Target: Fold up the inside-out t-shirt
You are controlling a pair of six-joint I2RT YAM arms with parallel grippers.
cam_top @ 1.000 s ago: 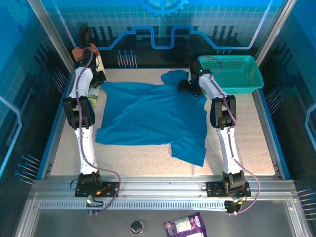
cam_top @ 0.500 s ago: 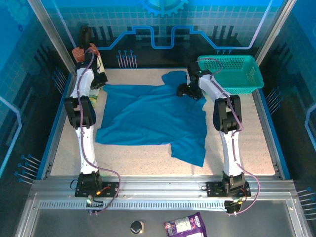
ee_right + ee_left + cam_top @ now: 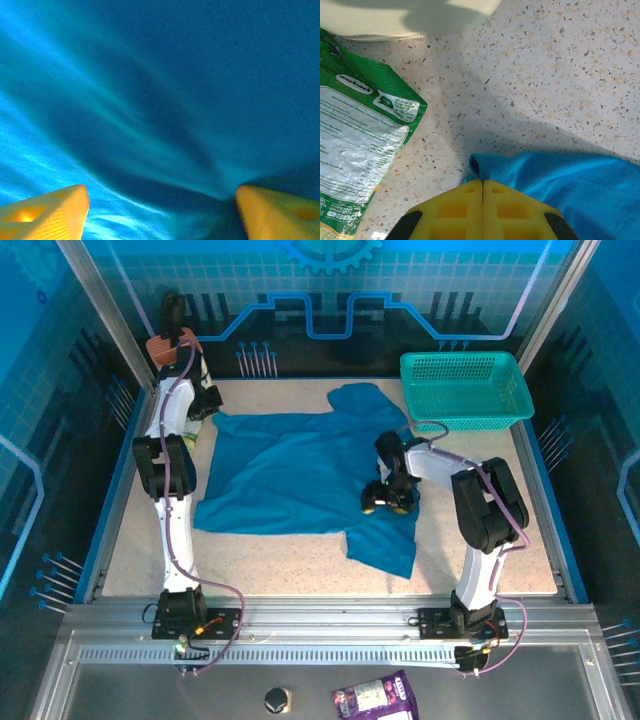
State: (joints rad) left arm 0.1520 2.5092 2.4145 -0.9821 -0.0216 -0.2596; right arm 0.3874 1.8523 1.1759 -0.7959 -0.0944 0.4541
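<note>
The blue t-shirt (image 3: pixel 300 475) lies spread over the middle of the speckled tabletop (image 3: pixel 500 540), mostly flat but wrinkled. One flap reaches toward the far edge and another hangs toward the near right. Its far left corner ends just beside the left arm (image 3: pixel 165 455), which stretches along the left side of the tabletop.

In the left wrist view, the yellow left fingers (image 3: pixel 457 207) are pressed flat together. The edge of the shirt is caught at their tips, where a small fold of blue cloth curls up against the seam between them. From there the cloth runs off to the right across the tabletop.

The right arm (image 3: pixel 485 505) bends in from the right, with its wrist down over the right part of the shirt, on the cloth near its edge. In the right wrist view, the right fingers (image 3: pixel 52 212) stand wide apart, one at each lower corner. Blue cloth spans the gap between them, a soft ridge running toward the right-hand finger. Nothing is clamped between them.

Just left of the shirt's pinched corner lies a green and white foil packet (image 3: pixel 360 145). Beyond it is the rounded edge of a cream-coloured object (image 3: pixel 405 17).

A teal mesh basket (image 3: pixel 465 390) sits at the far right corner of the tabletop, apart from the shirt. A purple snack packet (image 3: pixel 375 698) lies on the metal ledge in front of the arm bases.
</note>
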